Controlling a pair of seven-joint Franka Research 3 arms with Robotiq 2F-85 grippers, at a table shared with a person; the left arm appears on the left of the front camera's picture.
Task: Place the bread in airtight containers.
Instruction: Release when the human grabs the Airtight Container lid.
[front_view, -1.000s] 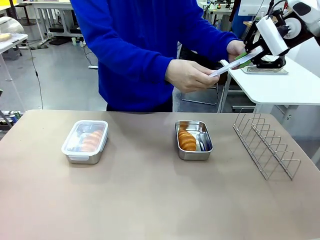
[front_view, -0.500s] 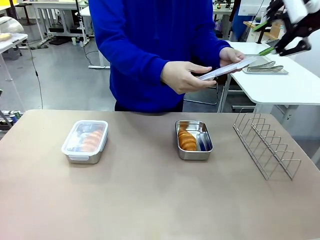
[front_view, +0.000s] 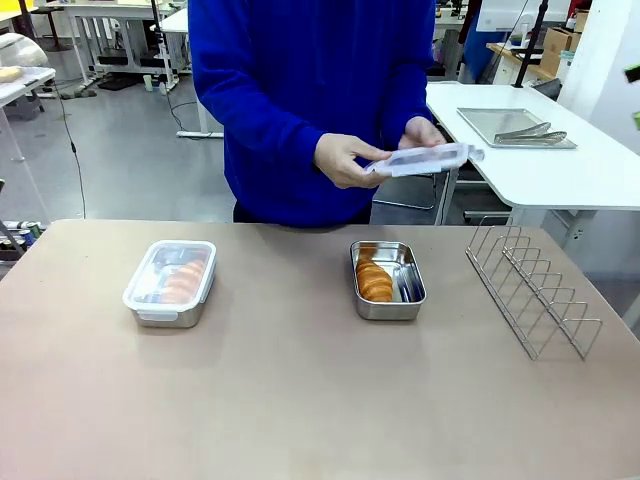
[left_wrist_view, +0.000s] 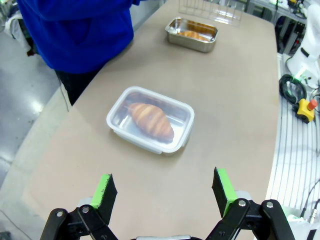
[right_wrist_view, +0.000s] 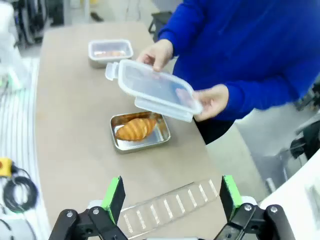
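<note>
Both your grippers, left (left_wrist_view: 162, 192) and right (right_wrist_view: 170, 197), hang spread and empty. One croissant (front_view: 374, 281) lies in the open container (front_view: 387, 280); the person holds its lid (front_view: 425, 159) above. Reach in and you risk hitting their hands.

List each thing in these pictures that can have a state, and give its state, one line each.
Left steel pan with clear clip lid: lidded, croissant inside.
Middle shiny steel pan: uncovered, golden-brown croissant inside.
Clear plastic lid: held in the person's hands, above the table.
Wire rack: bare.
Left tool: open.
Right tool: open.
</note>
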